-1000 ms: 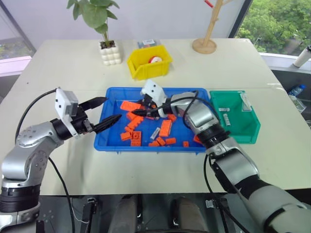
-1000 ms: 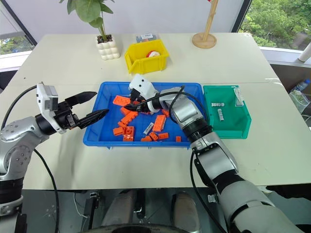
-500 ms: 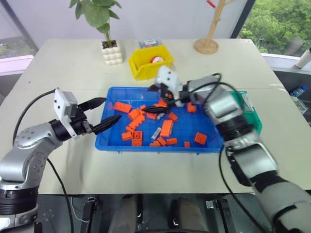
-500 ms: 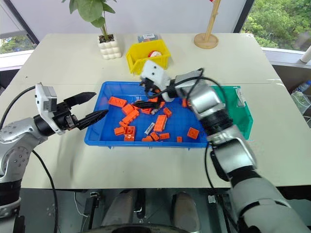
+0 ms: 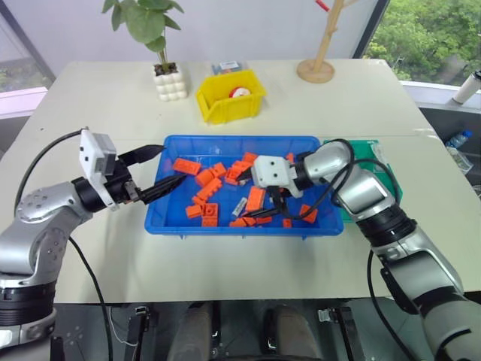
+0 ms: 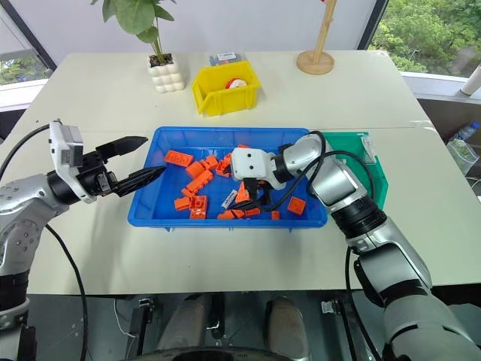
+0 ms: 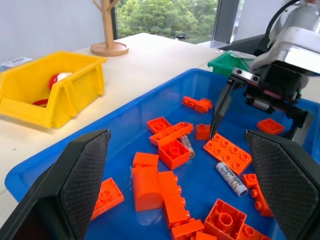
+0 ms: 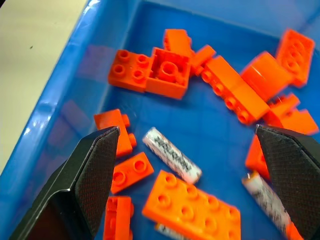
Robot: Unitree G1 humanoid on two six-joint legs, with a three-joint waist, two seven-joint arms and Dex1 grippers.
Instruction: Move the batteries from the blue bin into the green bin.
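Note:
The blue bin (image 5: 225,141) sits mid-table, strewn with orange bricks. One of the batteries (image 5: 240,204) lies among them near the front wall; the right wrist view shows it (image 8: 171,155) below the fingers, with a second battery (image 8: 265,197) beside it. My right gripper (image 5: 269,210) hangs open just above the bricks, angled down, holding nothing. My left gripper (image 5: 171,167) is open and level over the bin's left rim, also empty. The green bin (image 6: 373,169) stands against the blue bin's right side, partly hidden by my right arm.
A yellow bin (image 5: 231,94), a potted plant (image 5: 170,81) and a wooden stand (image 5: 316,71) line the far side of the table. Orange bricks (image 5: 256,198) crowd around the battery. Bare tabletop lies in front of the bins.
My right gripper has swung from the bin's far middle toward its near side, tipped downward, and its jaws stand wider. The left gripper has stayed put.

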